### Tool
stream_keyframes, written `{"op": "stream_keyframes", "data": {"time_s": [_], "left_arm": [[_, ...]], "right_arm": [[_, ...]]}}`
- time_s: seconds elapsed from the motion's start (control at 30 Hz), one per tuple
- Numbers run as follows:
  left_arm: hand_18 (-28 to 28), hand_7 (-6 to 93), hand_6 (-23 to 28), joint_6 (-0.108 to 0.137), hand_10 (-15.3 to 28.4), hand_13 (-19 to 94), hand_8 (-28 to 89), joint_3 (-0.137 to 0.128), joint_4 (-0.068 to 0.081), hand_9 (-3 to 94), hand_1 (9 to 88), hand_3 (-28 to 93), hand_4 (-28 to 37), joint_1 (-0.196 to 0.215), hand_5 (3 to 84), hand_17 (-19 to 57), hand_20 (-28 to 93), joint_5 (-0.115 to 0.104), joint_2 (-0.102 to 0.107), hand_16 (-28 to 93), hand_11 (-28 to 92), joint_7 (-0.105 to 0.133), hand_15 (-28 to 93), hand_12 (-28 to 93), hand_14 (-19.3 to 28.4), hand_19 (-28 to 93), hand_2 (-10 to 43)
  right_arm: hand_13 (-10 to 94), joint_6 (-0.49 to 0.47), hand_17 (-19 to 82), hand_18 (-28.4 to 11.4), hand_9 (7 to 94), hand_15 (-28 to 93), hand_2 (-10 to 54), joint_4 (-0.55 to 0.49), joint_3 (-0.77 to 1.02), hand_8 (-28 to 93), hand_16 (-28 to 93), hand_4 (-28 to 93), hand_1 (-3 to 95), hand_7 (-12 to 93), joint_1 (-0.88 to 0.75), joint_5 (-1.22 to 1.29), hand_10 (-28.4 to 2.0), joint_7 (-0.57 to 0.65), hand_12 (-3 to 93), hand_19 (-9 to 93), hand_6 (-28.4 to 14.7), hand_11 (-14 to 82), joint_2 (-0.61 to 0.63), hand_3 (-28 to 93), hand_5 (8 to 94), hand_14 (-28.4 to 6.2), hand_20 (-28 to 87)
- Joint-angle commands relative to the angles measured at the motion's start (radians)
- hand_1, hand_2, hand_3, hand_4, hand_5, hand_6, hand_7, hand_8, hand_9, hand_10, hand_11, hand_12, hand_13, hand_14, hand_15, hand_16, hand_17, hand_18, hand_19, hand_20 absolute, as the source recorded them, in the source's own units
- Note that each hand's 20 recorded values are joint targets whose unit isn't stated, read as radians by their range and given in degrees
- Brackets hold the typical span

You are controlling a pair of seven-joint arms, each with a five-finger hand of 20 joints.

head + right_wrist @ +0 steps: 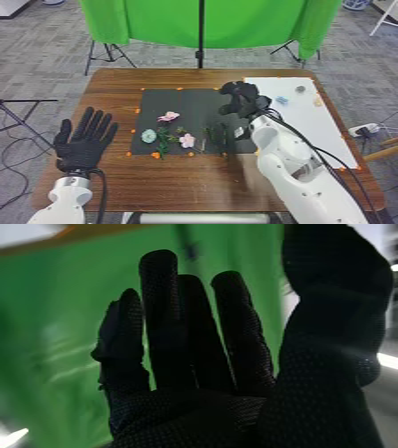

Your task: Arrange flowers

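Your black-gloved right hand (pixel 241 96) is empty, its curled fingers slightly apart; pink and pale-blue petalled flowers (pixel 187 140) lie between it and your black-gloved left hand (pixel 81 154), fingers spread.

I'm viewing a brown, wood-grained rectangular table (pixel 178 187), with a flat charcoal mat (pixel 191 97) and a rectangular white sheet (pixel 330 137). Petalled flowers (pixel 168 116) are showing pink, a rounded flower (pixel 148 135) pale blue. Black fabric is covering my left hand (pixel 80 150) and right hand (pixel 240 97).
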Motion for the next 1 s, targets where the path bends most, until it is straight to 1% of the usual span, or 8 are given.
{"op": "stream_keyframes", "data": {"time_s": [0.03, 0.07, 0.1, 0.13, 0.17, 0.77, 0.93, 1.0], "left_arm": [[13.0, 9.3, 9.2, -0.008, 14.5, 26, -9, -0.007, -0.010, 36.2, 24.6, 77, -28.3, 0.029, 43.2, -7.8, 12, -0.002, -0.009, -6, 17, 0.015, 29, 9, 15.4, 31, 11.1], [13.0, 9.3, 9.2, -0.008, 14.5, 26, -9, -0.008, -0.011, 36.2, 24.6, 77, -28.3, 0.032, 43.2, -7.8, 12, -0.002, -0.009, -6, 17, 0.016, 29, 9, 15.4, 31, 11.2], [13.0, 9.3, 9.2, -0.007, 14.5, 26, -9, -0.009, -0.012, 36.2, 24.5, 77, -28.3, 0.035, 43.2, -7.8, 12, -0.003, -0.010, -6, 17, 0.017, 29, 9, 15.4, 31, 11.2], [13.0, 9.4, 9.2, -0.006, 14.5, 26, -9, -0.009, -0.011, 36.2, 24.5, 77, -28.3, 0.035, 43.2, -7.8, 12, -0.004, -0.009, -6, 17, 0.019, 29, 9, 15.5, 31, 11.2], [13.0, 9.3, 9.2, -0.007, 14.5, 26, -9, -0.009, -0.012, 36.2, 24.5, 77, -28.3, 0.036, 43.2, -7.8, 12, -0.004, -0.010, -6, 17, 0.018, 29, 9, 15.5, 31, 11.3], [13.0, 9.3, 9.3, 0.001, 14.4, 26, -9, 0.021, -0.007, 36.2, 24.6, 77, -28.3, 0.031, 43.3, -7.8, 12, -0.004, -0.010, -6, 17, 0.007, 29, 9, 15.5, 31, 11.9], [13.0, 9.4, 9.3, 0.002, 14.4, 26, -9, 0.022, -0.006, 36.3, 24.5, 77, -28.3, 0.030, 43.3, -7.8, 12, -0.004, -0.011, -6, 17, -0.001, 29, 9, 15.5, 31, 12.2], [13.0, 9.4, 9.3, 0.002, 14.4, 26, -9, 0.018, -0.006, 36.3, 24.4, 77, -28.3, 0.033, 43.3, -7.8, 12, -0.003, -0.009, -6, 17, 0.000, 29, 9, 15.5, 31, 12.4]], "right_arm": [[48, 0.014, 26, -22.2, 50.8, 52, -9.5, 0.077, 0.144, -14, 14, 73, 75.1, 18, 0.009, -0.023, -15.8, 0.082, 14.1, 84, -2.9, 12.2, 0.158, -28, 53.5, -13.1, 40], [48, 0.007, 26, -22.2, 50.7, 52, -9.5, 0.083, 0.154, -14, 14, 74, 75.5, 18, 0.004, -0.024, -15.7, 0.090, 14.1, 84, -2.8, 12.2, 0.166, -28, 53.6, -13.1, 40], [48, 0.006, 26, -22.9, 50.0, 53, -9.5, 0.098, 0.158, -15, 15, 45, 62.5, 19, 0.005, -0.023, -15.6, 0.090, 14.0, 83, -2.8, 13.4, 0.173, 12, 53.4, -13.3, 40], [48, 0.007, 26, -22.3, 50.6, 52, -9.5, 0.114, 0.161, -14, 14, -16, 48.3, 18, 0.006, -0.028, -15.4, 0.089, 13.8, 83, -2.7, 12.1, 0.176, 69, 53.7, -13.0, 41], [48, 0.004, 26, -22.2, 50.6, 51, -9.5, 0.128, 0.162, -14, 14, -25, 46.4, 18, 0.007, -0.034, -15.2, 0.090, 13.8, 83, -2.6, 12.0, 0.180, 78, 53.9, -12.9, 41], [49, 0.020, 27, -21.3, 47.3, 41, -9.5, 0.435, 0.032, -16, 14, -28, 47.8, 19, 0.185, -0.032, -11.9, 0.016, 11.3, 83, -0.3, 10.3, 0.131, 76, 51.4, -11.2, 36], [58, 0.077, 29, -20.2, 65.6, 42, -9.5, 0.468, 0.019, -11, 21, -28, 54.9, 22, 0.178, -0.077, -10.3, 0.001, 13.8, 85, 1.7, 14.8, 0.127, 69, 66.4, -8.6, 37], [63, 0.083, 30, -19.7, 75.6, 39, -9.5, 0.464, 0.023, -7, 32, -28, 59.9, 26, 0.167, -0.078, -9.8, -0.007, 24.2, 85, 2.3, 10.2, 0.129, 66, 72.1, -6.8, 38]]}}
